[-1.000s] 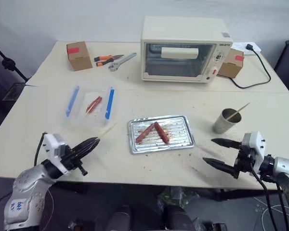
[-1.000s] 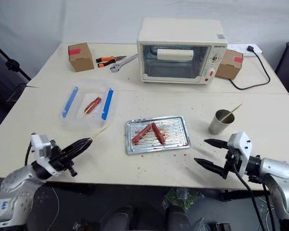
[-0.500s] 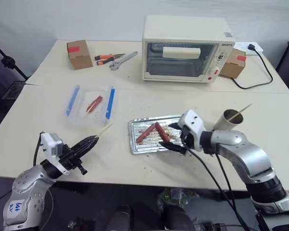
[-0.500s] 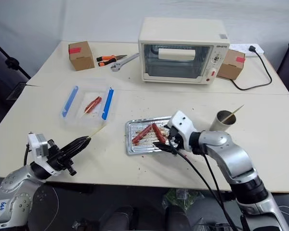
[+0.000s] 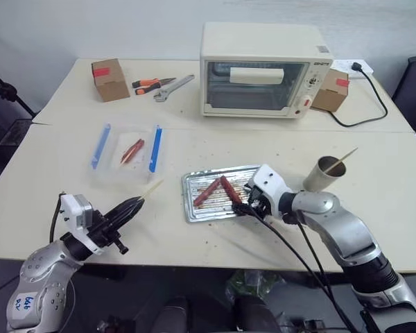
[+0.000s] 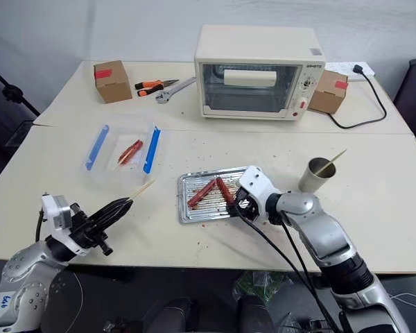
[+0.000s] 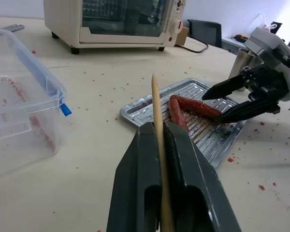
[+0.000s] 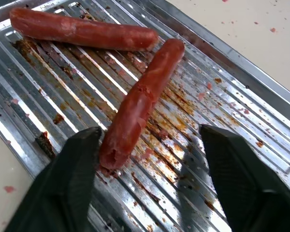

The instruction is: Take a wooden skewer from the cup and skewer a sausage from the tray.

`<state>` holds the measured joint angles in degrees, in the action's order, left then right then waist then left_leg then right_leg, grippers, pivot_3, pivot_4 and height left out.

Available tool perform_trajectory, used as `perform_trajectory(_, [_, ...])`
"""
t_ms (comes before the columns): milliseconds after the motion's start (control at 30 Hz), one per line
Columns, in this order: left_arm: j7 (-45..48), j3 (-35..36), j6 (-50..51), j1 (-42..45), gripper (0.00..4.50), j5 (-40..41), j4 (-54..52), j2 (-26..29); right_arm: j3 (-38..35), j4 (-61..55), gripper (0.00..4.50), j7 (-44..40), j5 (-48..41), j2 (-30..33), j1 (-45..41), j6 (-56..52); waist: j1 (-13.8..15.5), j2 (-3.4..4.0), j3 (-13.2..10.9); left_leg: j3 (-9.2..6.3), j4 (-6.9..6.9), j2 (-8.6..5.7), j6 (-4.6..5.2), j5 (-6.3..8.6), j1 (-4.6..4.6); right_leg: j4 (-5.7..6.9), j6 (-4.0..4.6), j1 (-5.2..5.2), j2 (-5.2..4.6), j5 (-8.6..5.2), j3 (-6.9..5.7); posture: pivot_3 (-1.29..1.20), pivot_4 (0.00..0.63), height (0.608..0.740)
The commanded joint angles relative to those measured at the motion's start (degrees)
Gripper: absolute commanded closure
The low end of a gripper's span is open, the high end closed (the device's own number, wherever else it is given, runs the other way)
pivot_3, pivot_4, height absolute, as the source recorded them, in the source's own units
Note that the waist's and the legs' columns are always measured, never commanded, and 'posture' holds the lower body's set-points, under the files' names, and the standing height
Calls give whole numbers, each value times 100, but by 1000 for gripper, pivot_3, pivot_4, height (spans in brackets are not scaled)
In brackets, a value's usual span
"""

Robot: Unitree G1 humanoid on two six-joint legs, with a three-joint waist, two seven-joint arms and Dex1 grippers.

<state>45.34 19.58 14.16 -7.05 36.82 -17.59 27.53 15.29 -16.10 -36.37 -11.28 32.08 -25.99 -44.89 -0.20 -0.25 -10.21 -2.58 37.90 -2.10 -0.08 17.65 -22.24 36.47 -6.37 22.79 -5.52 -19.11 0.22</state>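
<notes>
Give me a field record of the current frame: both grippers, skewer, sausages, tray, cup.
left gripper: shut on the wooden skewer, tip aimed toward the tray
right gripper: open over the tray, fingers straddling the near end of one sausage
second sausage: lying in the tray, ends nearly touching the first
cup: upright right of the tray, one stick inside

Head cameras look down over the tabletop [image 5: 374, 139]; wrist cameras sit close, both facing the tray [image 7: 135, 113].
</notes>
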Motion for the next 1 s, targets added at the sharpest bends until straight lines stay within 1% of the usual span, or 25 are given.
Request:
perform_trajectory(33, [-16,16,-74,55,4500,38,-144,23,-54,-224,2553,-19,-20,-27,0,-34,2,0,0,0,0,0,0,0,0,0,0,0,0,0,0,0,150,740])
perform_trajectory(67, [-14,6,-72,81,4500,35,-128,27,-61,-222,2883,5,-18,-37,13,-88,2,0,0,0,0,0,0,0,0,0,0,0,0,0,0,0,150,740])
perform_trajectory(433, [16,-100,-91,275,4500,-18,8,14,-98,-24,2883,33,-49,-163,31,-225,-1,0,0,-1,0,1,0,0,1,0,0,0,1,0,-1,0,150,740])
perform_trajectory(533, [28,-137,-96,316,4500,-26,37,11,-123,42,3431,-83,-148,-212,61,-128,-2,0,0,-1,-1,1,0,0,2,0,0,0,1,0,0,0,150,740])
perform_trajectory(600, [54,-157,-99,323,4500,-24,46,29,-136,48,4082,-56,-114,-200,75,-82,-3,0,0,0,-1,1,0,0,1,0,0,0,1,0,0,0,150,740])
perform_trajectory(633, [69,-164,-99,326,4500,-26,50,40,-179,34,4269,-42,-112,-182,93,-68,-2,0,0,0,-1,1,0,0,2,0,0,0,1,0,-1,0,150,740])
perform_trajectory(700, [95,-167,-95,331,4500,-31,54,56,-257,-31,4269,-101,-136,-82,135,-60,1,0,0,-1,-1,1,0,0,2,0,0,0,1,0,0,0,150,740])
perform_trajectory(833, [277,-203,-117,346,4500,-91,82,200,-633,-237,4269,-583,-258,445,277,403,31,-1,0,-3,-1,-3,2,1,1,-2,0,-3,-2,0,-2,0,150,740])
perform_trajectory(1000, [687,-341,-209,498,4500,-170,188,454,-1086,21,4269,-1797,-540,1164,408,1685,13,-2,-1,1,-3,-2,6,1,1,-10,0,-7,-1,0,-2,0,150,740])
